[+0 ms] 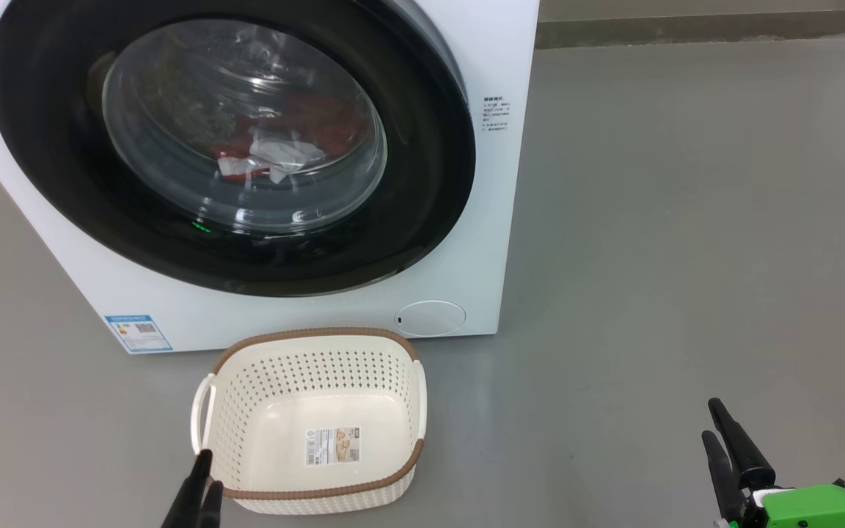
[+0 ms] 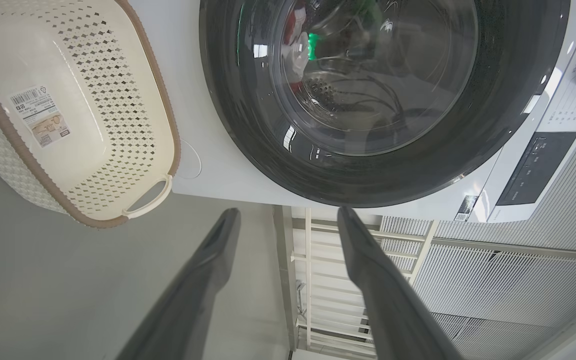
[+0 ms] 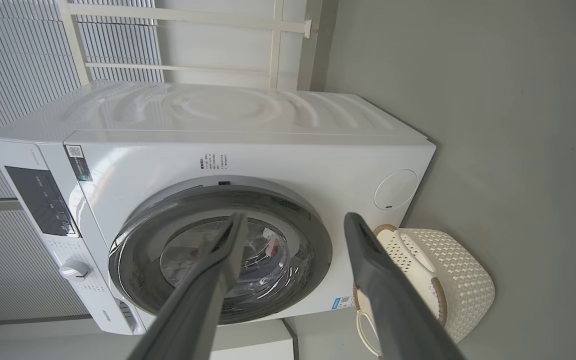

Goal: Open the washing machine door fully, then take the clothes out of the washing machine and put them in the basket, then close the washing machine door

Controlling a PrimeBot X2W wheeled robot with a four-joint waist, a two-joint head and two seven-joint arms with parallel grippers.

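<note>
Barely begun. Head view: shut washing machine door at 11 o'clock, red clothes behind its glass, empty basket at 6. Left wrist: left claw spread, empty. Right wrist: right claw spread, empty. Opening, unloading, closing all ahead.

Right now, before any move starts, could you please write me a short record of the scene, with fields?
washing machine door: not swung open
clothes: red and white, inside, seen through the glass
basket: empty, in front of the washing machine
left gripper: jaws apart, holding nothing
right gripper: jaws apart, holding nothing
</note>
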